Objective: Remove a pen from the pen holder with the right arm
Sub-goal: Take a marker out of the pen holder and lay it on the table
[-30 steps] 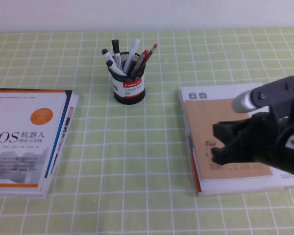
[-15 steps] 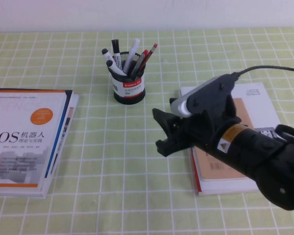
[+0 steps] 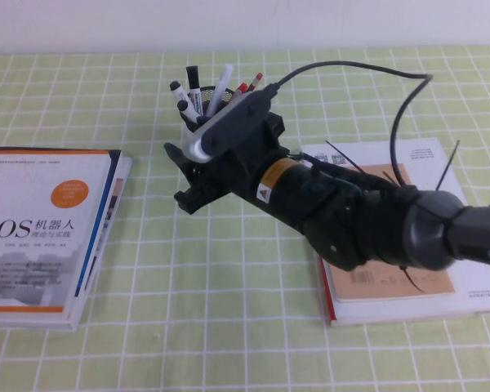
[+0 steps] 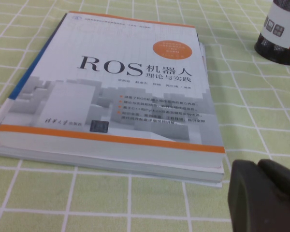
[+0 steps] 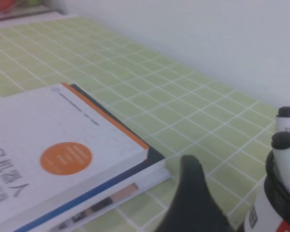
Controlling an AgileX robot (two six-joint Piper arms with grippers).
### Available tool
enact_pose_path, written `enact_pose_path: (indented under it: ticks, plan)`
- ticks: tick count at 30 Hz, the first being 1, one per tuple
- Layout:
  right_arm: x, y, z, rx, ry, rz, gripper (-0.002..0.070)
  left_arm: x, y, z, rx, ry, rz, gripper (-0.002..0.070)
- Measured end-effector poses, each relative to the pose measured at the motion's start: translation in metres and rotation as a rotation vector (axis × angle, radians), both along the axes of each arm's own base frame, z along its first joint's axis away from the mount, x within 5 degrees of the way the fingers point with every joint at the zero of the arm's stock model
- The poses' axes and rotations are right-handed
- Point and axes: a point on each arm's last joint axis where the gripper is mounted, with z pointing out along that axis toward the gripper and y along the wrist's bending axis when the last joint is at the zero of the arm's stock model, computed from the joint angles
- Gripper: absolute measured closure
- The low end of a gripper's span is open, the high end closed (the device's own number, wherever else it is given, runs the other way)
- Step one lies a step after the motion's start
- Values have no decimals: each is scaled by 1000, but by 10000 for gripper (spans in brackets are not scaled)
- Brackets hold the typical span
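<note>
The right gripper (image 3: 180,175) hangs empty, jaws spread wide, just in front of the black mesh pen holder (image 4: 279,46) at the far middle of the green-checked table (image 3: 229,318); its pens (image 3: 220,84) stand nearly upright, fanned above it; the left gripper (image 4: 263,193) sits low beside the white ROS textbook (image 3: 41,237), well apart

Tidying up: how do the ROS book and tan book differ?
The ROS book is white with orange, the tan book brown. The ROS book lies on the left near the left gripper; the tan book, right, is partly hidden under the right arm, whose open right gripper is at the pen holder. Both lie flat.
</note>
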Motion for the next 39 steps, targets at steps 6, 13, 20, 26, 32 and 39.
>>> enact_pose_path:
  ticks: [6, 13, 20, 26, 32, 39]
  plan:
    - [39, 17, -11, -66, -5, -16, 288, 0, 0, 0, 0, 0, 0, 683]
    - [74, 20, -20, -111, 14, -64, 288, 0, 0, 0, 0, 0, 0, 683]
    - [95, 26, -20, -136, -4, -79, 294, 0, 0, 0, 0, 0, 0, 683]
    - [105, 27, -27, -157, 6, -92, 298, 0, 0, 0, 0, 0, 0, 683]
    - [106, 28, -28, -165, 5, -91, 364, 0, 0, 0, 0, 0, 0, 683]
    - [106, 28, -28, -205, -35, -81, 455, 0, 0, 0, 0, 0, 0, 683]
